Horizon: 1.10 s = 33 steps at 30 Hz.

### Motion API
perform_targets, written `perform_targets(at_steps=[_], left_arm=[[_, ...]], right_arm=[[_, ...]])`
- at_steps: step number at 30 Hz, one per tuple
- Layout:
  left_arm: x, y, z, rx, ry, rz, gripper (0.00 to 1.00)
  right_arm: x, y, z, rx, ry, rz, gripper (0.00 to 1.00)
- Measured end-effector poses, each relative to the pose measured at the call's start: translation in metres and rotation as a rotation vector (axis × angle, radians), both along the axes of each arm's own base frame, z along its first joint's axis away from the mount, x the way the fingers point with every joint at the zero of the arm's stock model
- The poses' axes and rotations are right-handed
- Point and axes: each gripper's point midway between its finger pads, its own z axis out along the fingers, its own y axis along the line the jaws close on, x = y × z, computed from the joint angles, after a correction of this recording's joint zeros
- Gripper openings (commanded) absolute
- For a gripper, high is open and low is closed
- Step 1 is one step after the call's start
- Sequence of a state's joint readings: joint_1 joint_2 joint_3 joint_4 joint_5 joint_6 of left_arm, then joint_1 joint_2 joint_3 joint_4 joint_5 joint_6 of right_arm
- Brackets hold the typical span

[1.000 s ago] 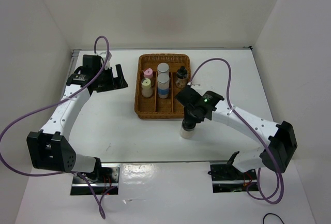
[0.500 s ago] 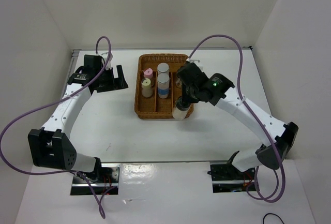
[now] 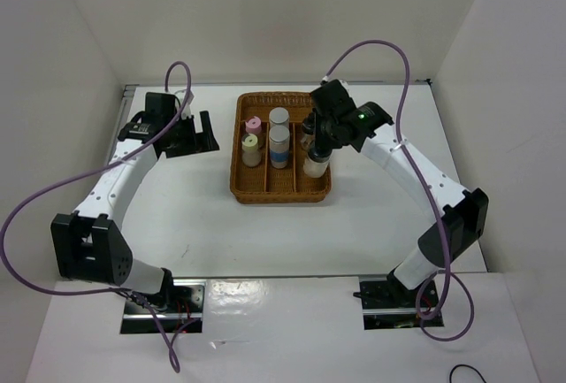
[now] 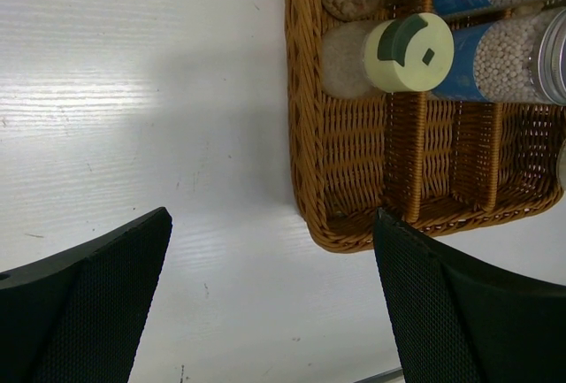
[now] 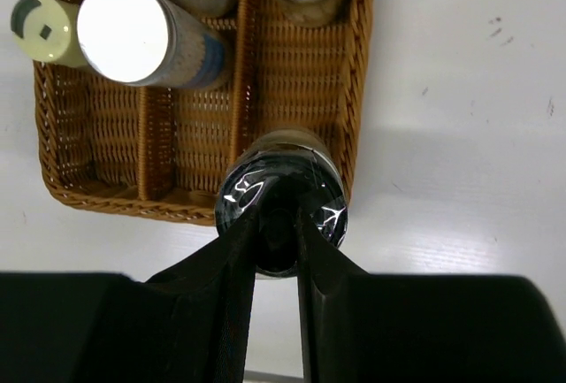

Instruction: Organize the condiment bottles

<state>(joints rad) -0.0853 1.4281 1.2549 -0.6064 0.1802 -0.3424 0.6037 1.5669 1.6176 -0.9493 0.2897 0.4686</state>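
Black-lidded jar (image 5: 279,167) hangs upright, lid up, pinched by right fingers (image 5: 223,266); left fingers (image 4: 95,287) spread.

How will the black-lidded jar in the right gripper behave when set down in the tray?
The black-lidded jar is tall and narrow, so probably tippy if set on the wicker tray rim. Its glossy lid may slip in the right gripper. Rigid, likely rolls if toppled.

Five jars (image 3: 279,134) upright in tray (image 3: 256,197); sixth, black-lidded jar (image 3: 316,164) above it.

Wicker tray (image 3: 236,169) on white tbl (image 3: 199,219)
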Motion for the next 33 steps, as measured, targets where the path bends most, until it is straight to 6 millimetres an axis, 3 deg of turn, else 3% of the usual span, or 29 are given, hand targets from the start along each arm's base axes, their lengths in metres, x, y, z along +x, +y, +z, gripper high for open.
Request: perform_targets(at_steps=[16, 21, 30, 33], left_arm=[[0.022, 0.008, 0.002, 0.002, -0.001, 0.023, 1.0], [0.029, 0.01, 0.001, 0.003, 0.004, 0.029, 1.0], [0.038, 0.01, -0.001, 0.006, 0.008, 0.027, 1.0], [0.04, 0.01, 0.001, 0.013, -0.002, 0.017, 1.0]], right_arm=[[0.058, 0.003, -0.039, -0.036, -0.004, 0.002, 0.07], [0.069, 0.008, -0.045, -0.032, -0.019, 0.011, 0.07], [0.08, 0.016, -0.08, -0.054, 0.024, 0.023, 0.08], [0.082, 0.015, -0.083, -0.055, 0.023, 0.019, 0.15]])
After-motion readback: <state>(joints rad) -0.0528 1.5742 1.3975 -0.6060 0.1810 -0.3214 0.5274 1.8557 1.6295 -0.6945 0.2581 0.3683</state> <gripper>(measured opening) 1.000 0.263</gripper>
